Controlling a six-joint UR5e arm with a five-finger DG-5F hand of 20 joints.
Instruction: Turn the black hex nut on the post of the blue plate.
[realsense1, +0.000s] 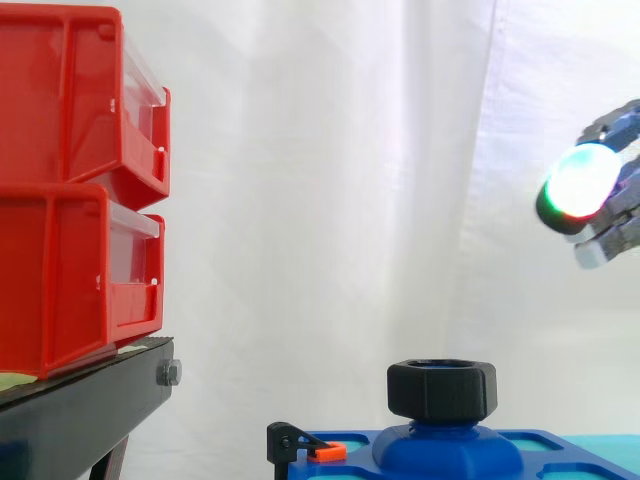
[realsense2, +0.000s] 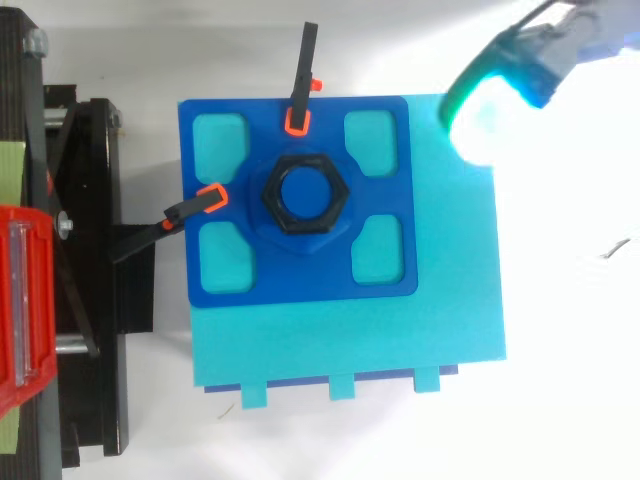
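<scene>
The black hex nut (realsense1: 441, 389) sits on the blue post (realsense1: 447, 452) near the bottom middle of the side view. The post stands up from the middle of the blue plate (realsense2: 300, 282). In the top view the plate lies on a light blue-green board (realsense2: 350, 340). Two small black clamps with orange tips hold the plate down. One clamp (realsense2: 301, 75) is at the plate's top edge and the other clamp (realsense2: 172, 220) is at its left edge.

The hand (realsense1: 612, 235) hangs at the right edge of the side view, high above the nut and well apart from it. In the top view it is in the upper right corner. Its fingers (realsense2: 520, 55) reach out loose and spread, and they hold nothing. One pad glows white and green.

Red bins (realsense1: 60, 190) are stacked on a black stand (realsense1: 70, 410) at the left, far from the hand.

I think this is the very first step: getting to the nut. No turning has begun. Next, the hand needs to go down and over to the left until it is right above the nut. Then the fingers must close around the nut's flat sides before any twist.
</scene>
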